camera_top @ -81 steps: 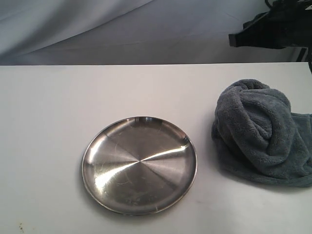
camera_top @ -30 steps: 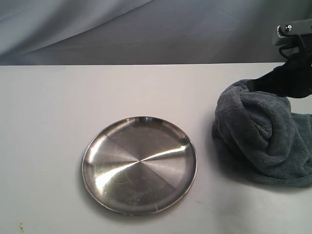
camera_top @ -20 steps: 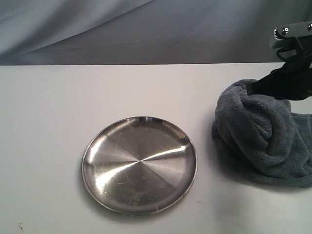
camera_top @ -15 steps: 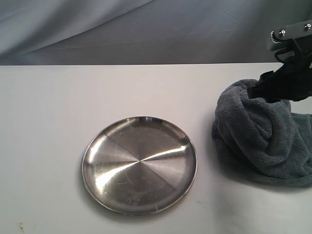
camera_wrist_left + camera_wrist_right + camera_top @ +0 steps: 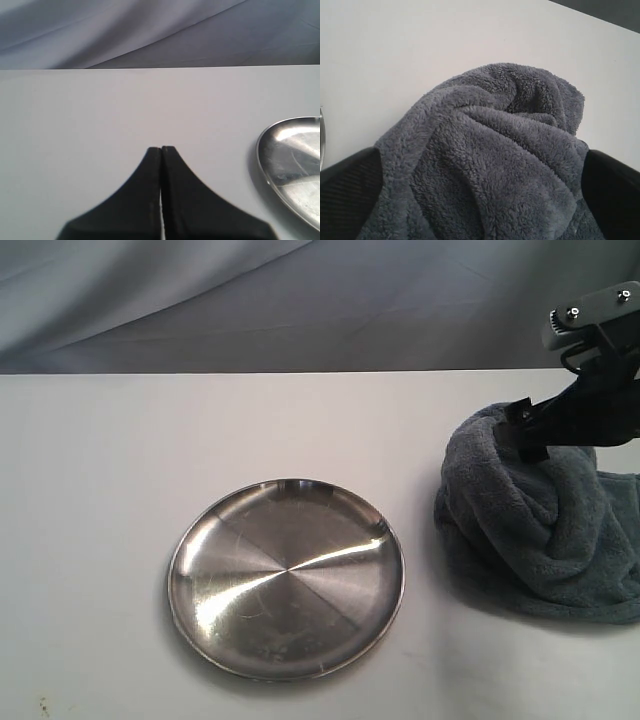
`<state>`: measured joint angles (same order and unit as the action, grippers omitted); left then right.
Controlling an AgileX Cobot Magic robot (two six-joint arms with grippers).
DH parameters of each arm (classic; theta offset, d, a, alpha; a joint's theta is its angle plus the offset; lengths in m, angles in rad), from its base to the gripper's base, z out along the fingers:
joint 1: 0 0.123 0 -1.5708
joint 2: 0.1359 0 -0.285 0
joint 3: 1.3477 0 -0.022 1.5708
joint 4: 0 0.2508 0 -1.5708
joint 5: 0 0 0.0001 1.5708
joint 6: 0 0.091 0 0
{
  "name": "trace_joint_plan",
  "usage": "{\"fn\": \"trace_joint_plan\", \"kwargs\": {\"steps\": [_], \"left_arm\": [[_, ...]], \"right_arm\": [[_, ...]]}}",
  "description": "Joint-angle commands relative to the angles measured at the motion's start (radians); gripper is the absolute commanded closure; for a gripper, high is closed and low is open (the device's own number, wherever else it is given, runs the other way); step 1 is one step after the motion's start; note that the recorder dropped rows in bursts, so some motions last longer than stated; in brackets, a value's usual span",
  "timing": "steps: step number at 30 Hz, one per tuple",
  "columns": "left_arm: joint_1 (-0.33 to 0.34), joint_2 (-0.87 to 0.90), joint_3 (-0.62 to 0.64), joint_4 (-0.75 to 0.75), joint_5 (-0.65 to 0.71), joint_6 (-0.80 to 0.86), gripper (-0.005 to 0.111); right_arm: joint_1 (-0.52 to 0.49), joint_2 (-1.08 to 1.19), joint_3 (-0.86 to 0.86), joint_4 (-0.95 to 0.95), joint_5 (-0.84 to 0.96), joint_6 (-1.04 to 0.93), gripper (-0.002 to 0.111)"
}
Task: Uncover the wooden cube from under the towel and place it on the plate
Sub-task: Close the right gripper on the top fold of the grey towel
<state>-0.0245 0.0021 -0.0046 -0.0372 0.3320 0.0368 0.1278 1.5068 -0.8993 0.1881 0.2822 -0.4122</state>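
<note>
Now the right end effector [image 5: 572, 422] has dropped onto the towel [image 5: 530, 530], and its jaws have gone from shut to wide, straddling the crest without gripping. A pinch and lift of the cloth looks next. The cube stays hidden, presumably underneath. The plate [image 5: 286, 578] lies bare, well apart. The left end effector [image 5: 161, 150] is pinched shut.

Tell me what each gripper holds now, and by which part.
Nothing is held. The right gripper is open on both sides of the towel; the left gripper is shut and empty.
</note>
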Motion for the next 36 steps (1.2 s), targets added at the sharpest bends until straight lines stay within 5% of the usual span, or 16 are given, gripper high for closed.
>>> {"fn": "trace_joint_plan", "kwargs": {"steps": [1,36], "left_arm": [[0.001,-0.002,0.005,-0.005,-0.013,-0.002,0.106],[0.001,-0.002,0.005,-0.005,-0.013,-0.001,0.106]], "right_arm": [[0.002,-0.001,0.006,0.018,-0.001,-0.003,0.003],[0.002,-0.001,0.006,0.035,0.054,-0.047,0.003]]}}
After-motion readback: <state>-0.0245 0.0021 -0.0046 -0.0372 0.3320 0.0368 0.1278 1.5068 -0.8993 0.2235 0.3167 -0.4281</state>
